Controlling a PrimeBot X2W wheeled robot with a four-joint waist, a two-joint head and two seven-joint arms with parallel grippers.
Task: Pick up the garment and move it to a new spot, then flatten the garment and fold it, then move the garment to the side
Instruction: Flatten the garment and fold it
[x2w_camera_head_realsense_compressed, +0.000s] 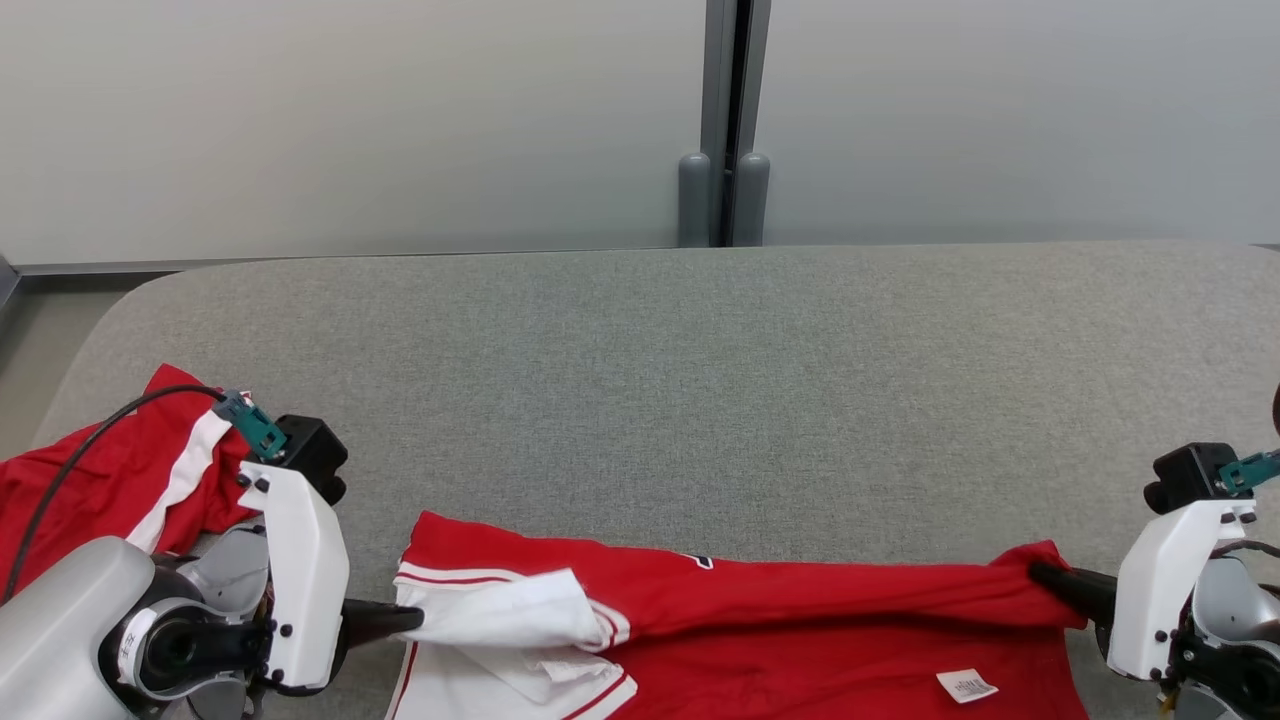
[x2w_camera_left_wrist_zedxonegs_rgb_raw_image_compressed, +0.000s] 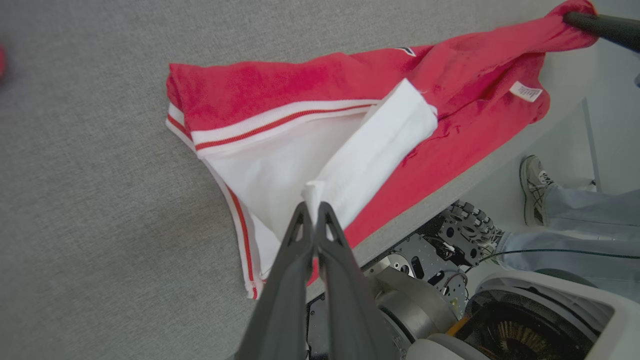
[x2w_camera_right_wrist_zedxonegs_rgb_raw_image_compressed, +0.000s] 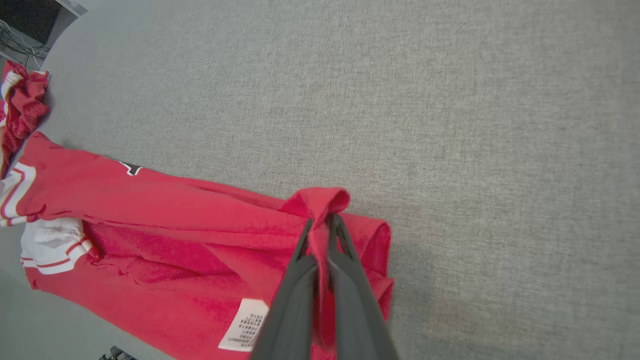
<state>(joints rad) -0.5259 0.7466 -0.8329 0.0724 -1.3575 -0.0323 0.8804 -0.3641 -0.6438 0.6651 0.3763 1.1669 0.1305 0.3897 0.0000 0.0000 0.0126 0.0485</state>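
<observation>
The garment is red with white, red-striped trim and lies stretched along the near edge of the grey table. My left gripper is shut on its white end at the left; in the left wrist view the white fabric runs up from my closed left gripper. My right gripper is shut on the red corner at the right. In the right wrist view that red fabric bunches over the tips of the right gripper. A white label shows near the front edge.
A second red and white garment lies crumpled at the table's left edge, behind my left arm. A person's shoe and trouser leg stand on the floor beside the robot base. A pale wall with a grey post rises behind the table.
</observation>
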